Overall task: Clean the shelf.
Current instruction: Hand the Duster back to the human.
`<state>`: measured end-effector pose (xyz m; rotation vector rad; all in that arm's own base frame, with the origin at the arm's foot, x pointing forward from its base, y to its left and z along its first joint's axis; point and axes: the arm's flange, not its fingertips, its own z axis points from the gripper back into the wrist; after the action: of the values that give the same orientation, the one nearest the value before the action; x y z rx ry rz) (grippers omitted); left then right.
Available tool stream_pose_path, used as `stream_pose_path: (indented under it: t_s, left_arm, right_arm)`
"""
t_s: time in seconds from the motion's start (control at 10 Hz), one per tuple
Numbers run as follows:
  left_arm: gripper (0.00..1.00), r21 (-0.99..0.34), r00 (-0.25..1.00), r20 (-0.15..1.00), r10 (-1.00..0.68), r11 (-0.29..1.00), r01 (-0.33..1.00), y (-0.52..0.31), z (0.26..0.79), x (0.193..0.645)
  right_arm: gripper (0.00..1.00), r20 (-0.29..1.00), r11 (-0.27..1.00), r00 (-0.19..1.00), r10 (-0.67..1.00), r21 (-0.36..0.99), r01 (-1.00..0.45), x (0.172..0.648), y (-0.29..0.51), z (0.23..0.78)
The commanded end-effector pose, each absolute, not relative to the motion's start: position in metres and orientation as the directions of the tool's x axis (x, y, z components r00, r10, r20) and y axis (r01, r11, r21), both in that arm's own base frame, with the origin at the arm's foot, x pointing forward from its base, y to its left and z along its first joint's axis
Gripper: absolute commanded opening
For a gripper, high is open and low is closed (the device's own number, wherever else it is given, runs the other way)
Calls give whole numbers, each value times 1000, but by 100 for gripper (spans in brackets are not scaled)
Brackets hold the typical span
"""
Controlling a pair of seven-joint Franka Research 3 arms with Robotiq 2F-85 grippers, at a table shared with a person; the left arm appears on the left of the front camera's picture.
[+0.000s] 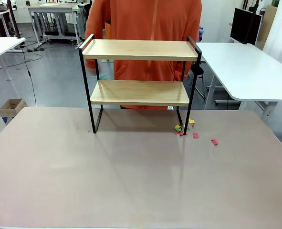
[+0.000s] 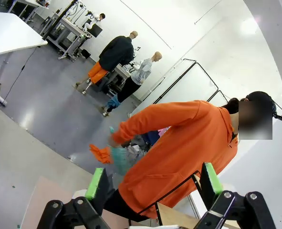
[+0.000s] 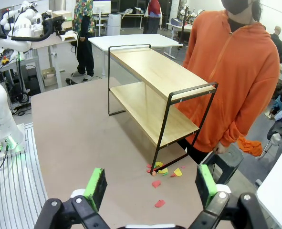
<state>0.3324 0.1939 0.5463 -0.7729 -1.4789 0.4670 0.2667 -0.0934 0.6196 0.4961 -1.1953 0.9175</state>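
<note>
A: Where's the shelf (image 1: 140,51)?
B: Upper centre of the front view, standing on the desk (image 1: 131,181), 2 boards bare; a person (image 1: 145,19) stands behind. Coloured scraps (image 1: 184,128) lie by its right foot.
A: The end effectors?
B: Left end effector (image 2: 154,183) and right end effector (image 3: 150,185) both raised, jaws spread wide, gripping nothing.

Bright, even indoor light (wrist views bend at edges).

The right tool (image 3: 150,188) and left tool (image 2: 152,183) are black, green-padded, with silver screws.
</note>
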Motion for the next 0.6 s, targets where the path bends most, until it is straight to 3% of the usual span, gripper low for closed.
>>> stream_pose_path:
  t_s: [0.0,0.5]
  left_arm:
    - [100,-712,66,698,713,682,170,192,546,329]
    - [100,-712,66,698,713,682,170,192,546,329]
  right_arm:
    - [100,943,562,67,325,-136,-816,268,-92,621]
    - [100,943,562,67,325,-136,-816,268,-92,621]
